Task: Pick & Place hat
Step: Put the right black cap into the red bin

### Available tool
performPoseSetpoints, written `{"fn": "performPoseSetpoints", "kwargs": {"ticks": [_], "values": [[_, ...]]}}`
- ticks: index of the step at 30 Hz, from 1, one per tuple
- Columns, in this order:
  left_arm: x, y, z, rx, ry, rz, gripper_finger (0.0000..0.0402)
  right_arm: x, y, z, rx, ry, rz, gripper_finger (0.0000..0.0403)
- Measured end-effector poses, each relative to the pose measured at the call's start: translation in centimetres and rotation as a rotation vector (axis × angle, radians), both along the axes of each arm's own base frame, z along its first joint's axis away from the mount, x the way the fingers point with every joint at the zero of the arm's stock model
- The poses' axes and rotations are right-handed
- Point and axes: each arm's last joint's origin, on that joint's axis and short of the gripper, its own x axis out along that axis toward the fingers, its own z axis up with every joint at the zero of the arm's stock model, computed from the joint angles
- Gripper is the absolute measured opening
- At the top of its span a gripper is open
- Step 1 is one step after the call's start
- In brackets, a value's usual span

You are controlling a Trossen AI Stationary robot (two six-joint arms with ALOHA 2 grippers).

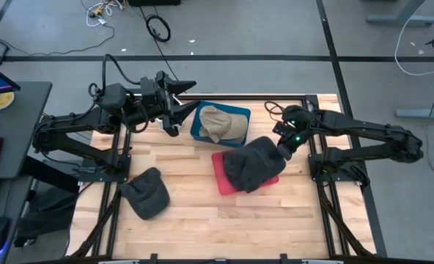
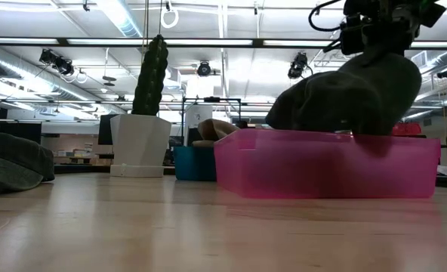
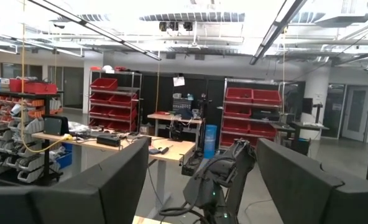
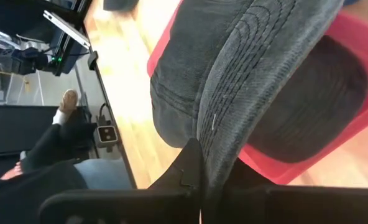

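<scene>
The right tool (image 1: 283, 149) is pinched on the brim of the dark hat (image 1: 251, 163), which hangs almost wholly over the red bin (image 1: 221, 180), so released now it should just settle there.

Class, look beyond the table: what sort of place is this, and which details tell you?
Probably a robotics lab or workshop: shelves of red bins, workbenches with equipment, and cables on the floor.
</scene>
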Motion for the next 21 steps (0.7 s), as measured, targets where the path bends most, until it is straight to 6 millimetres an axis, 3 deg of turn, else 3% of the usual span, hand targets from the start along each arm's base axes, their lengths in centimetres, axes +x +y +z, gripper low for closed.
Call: {"fn": "performPoseSetpoints", "kwargs": {"ticks": [14,21], "values": [[0.0,0.0,0.0,-0.001,0.000,-0.001,0.0300,2.1,-0.5,-1.7,0.151,0.148,-0.127,0.0004],[0.0,0.0,0.0,-0.003,0.001,-0.002,0.0300,3.6,-0.9,-1.4,0.149,0.046,-0.150,0.0004]]}}
